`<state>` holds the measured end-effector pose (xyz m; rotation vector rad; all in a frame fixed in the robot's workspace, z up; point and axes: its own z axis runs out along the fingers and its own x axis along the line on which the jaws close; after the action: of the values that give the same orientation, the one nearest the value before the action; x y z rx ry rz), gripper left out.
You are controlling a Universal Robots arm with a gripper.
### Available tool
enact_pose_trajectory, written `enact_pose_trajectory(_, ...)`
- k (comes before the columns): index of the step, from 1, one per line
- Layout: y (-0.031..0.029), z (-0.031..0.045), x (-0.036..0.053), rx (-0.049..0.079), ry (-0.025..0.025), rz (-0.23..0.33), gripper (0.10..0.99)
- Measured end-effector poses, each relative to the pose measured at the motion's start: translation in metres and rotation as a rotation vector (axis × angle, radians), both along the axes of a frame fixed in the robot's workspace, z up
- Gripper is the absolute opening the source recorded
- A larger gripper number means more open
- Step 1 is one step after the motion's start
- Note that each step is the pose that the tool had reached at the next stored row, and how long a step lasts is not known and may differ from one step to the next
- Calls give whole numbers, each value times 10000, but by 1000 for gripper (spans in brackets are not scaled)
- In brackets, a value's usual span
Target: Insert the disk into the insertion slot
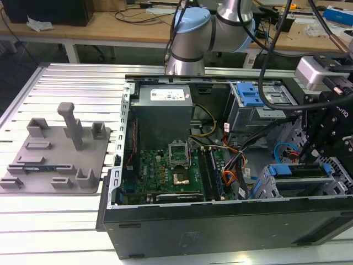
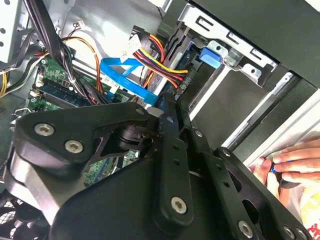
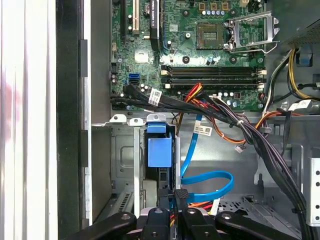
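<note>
- Ribbed table (image 1: 55, 232) carrying open computer case (image 1: 220, 226); gripper (image 1: 317, 149) hanging over disk (image 1: 300, 170), standing in slot (image 1: 265, 185).
- Second wrist view: cannot tell grip; risking bumping nearby hand (image 2: 287, 162).
- First wrist view: risking snagging blue cable (image 3: 205, 180) beside gripper (image 3: 177, 200).

Blue-framed disk (image 1: 300, 170) (grey cage (image 1: 276, 190)), green motherboard (image 1: 165, 171)

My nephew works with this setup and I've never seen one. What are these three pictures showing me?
A robot arm is working inside an open computer case lying on a slatted metal table. The exterior view is taken from off the arm; both wrist views ride near its black tool. The tool reaches down at the drive cage, the insertion slot, where the blue-framed disk sits. A grey parts holder lies at the exterior view's left. A person's hand touches the case edge in the second wrist view.
</note>
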<state>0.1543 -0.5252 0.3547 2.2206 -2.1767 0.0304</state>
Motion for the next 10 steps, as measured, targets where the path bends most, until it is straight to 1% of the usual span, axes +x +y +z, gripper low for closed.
enact_pose_trajectory(2,-1,0,0,4,0,0,161)
enact_pose_trajectory(6,-23,-8,0,17,0,0,161)
enact_pose_trajectory(10,-27,-14,5,16,0,0,161)
